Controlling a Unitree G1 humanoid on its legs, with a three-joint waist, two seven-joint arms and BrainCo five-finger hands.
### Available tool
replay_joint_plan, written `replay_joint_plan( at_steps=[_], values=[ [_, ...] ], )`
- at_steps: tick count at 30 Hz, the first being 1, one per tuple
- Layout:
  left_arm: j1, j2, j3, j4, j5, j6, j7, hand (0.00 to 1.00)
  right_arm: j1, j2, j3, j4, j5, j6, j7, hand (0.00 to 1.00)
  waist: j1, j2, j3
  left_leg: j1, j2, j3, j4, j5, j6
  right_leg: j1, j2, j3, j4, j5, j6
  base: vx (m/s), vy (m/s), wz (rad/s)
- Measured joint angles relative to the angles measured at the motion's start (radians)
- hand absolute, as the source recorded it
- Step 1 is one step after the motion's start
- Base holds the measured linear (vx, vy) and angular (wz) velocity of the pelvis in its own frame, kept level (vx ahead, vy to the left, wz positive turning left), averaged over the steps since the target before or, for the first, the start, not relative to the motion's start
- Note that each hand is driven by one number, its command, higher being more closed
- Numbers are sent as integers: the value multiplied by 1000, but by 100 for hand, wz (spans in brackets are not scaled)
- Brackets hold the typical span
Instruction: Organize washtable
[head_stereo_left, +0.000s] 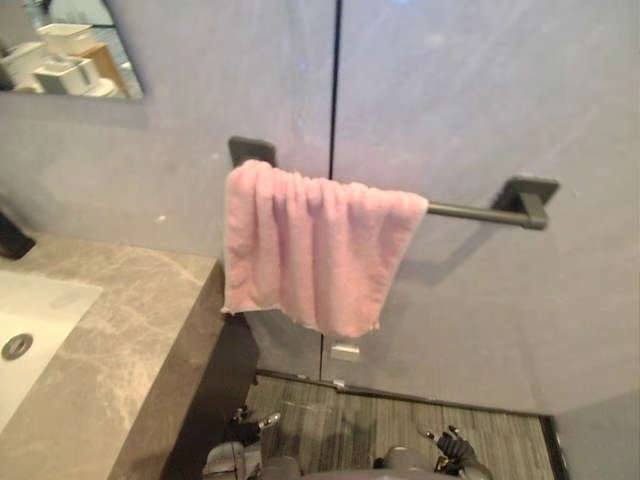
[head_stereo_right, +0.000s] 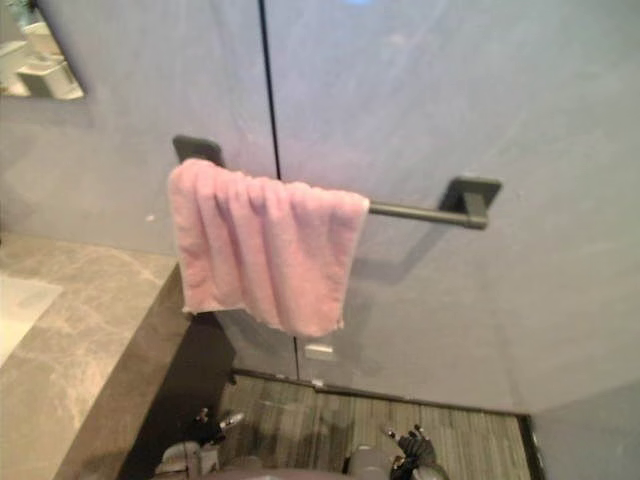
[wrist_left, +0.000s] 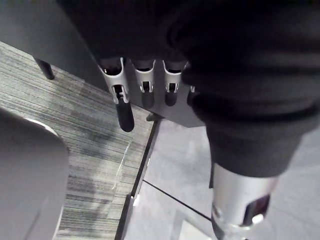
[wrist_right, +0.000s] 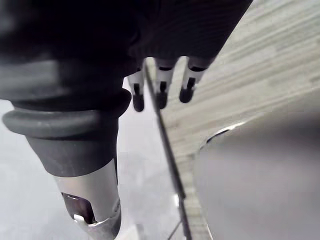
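A pink towel (head_stereo_left: 310, 245) hangs bunched over the left half of a dark towel bar (head_stereo_left: 480, 212) on the grey wall, its lower edge uneven. The bar's right half is bare. Both hands hang low by the floor, well below the towel. My left hand (head_stereo_left: 245, 425) has relaxed, straight fingers (wrist_left: 122, 102) with nothing in them. My right hand (head_stereo_left: 455, 445) is likewise open, and its fingers (wrist_right: 160, 92) point at the floor and hold nothing.
A brown marble counter (head_stereo_left: 120, 350) with a white sink (head_stereo_left: 35, 320) fills the lower left, its dark side panel dropping beside the towel. A mirror (head_stereo_left: 70, 50) hangs at the upper left. Striped grey flooring (head_stereo_left: 350, 420) lies below the wall.
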Motion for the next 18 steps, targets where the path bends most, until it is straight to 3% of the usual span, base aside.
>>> replay_joint_plan(
  at_steps=[2, 4, 10, 16, 18],
  values=[
    [15, -24, 4, -1, 1, -1, -1, 0, 2, -14, -6, -2, 0, -1, -2, 0, -4, 36, -17, -1, 30, 3, -8, 0, -15, 19, 28, -14, -52, 18, -14, 214, -86, 7],
    [21, -37, 10, 0, 1, 0, -2, 0, 3, -18, -21, -1, 2, -1, -4, 0, -8, 50, -17, 3, 51, 0, -12, -7, -28, 55, 52, -31, -103, 24, -23, 160, -108, 5],
    [34, -51, 47, -37, 1, -2, -3, 0, 9, -12, -27, -2, 13, -1, -5, 0, 1, 50, -11, -64, 105, 33, 217, -22, -73, 164, 74, -79, -205, 49, -25, 47, -42, 21],
    [31, -43, 48, -39, 2, -1, -2, 0, 3, -7, -27, -4, 27, -1, -7, 0, -3, 50, -5, -39, 97, 42, 114, -21, -72, 150, 89, -41, -270, 109, -10, -43, 46, -17],
    [30, -38, 40, -31, 2, 1, -2, 0, 9, -7, -26, -5, 28, -2, -7, 0, -5, 46, -6, -2, 84, 52, 13, -3, -44, 150, 90, -26, -296, 131, -8, -154, 55, -16]
  ],
)
